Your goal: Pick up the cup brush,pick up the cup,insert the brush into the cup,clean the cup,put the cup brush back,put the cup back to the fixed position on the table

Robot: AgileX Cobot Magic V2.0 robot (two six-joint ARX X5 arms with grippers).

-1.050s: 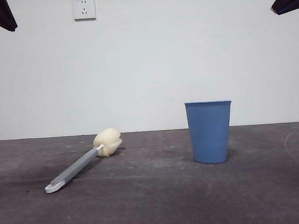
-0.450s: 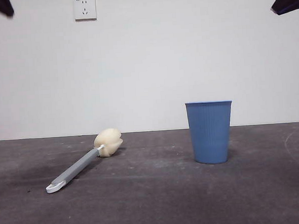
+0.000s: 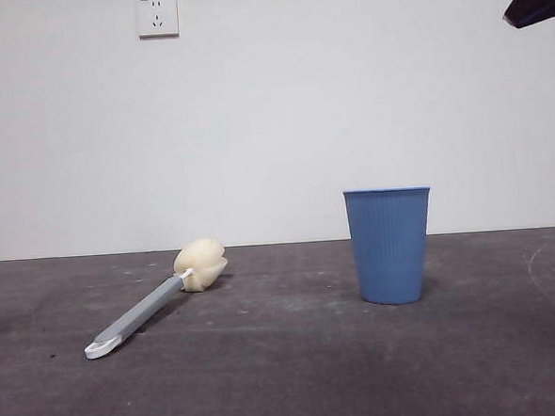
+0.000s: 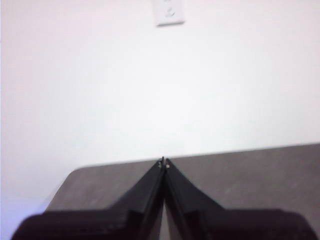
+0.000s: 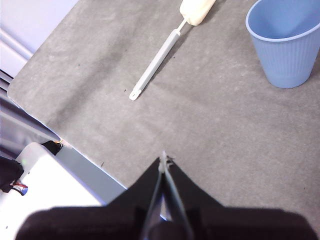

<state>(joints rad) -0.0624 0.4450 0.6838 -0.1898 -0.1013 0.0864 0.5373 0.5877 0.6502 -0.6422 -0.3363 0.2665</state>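
Cup brush point(image 3: 156, 305) flat on surface point(image 3: 288, 377), left of cup point(image 3: 389, 245), well apart, sponge head toward wall. Cup upright, empty. Left hand point(image 4: 164, 161) pressed together, raised, facing wall. Right hand point(image 5: 164, 159) pressed together, high above surface, holding nothing.

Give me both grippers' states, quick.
Left gripper: shut, holding nothing, pointed at the wall.
Right gripper: shut, holding nothing, above the table, away from brush and cup.

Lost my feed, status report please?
Left gripper, right gripper: fingers shut, empty. Grey-handled cream sponge cup brush flat on table, ribbed blue plastic cup upright. Nothing between.
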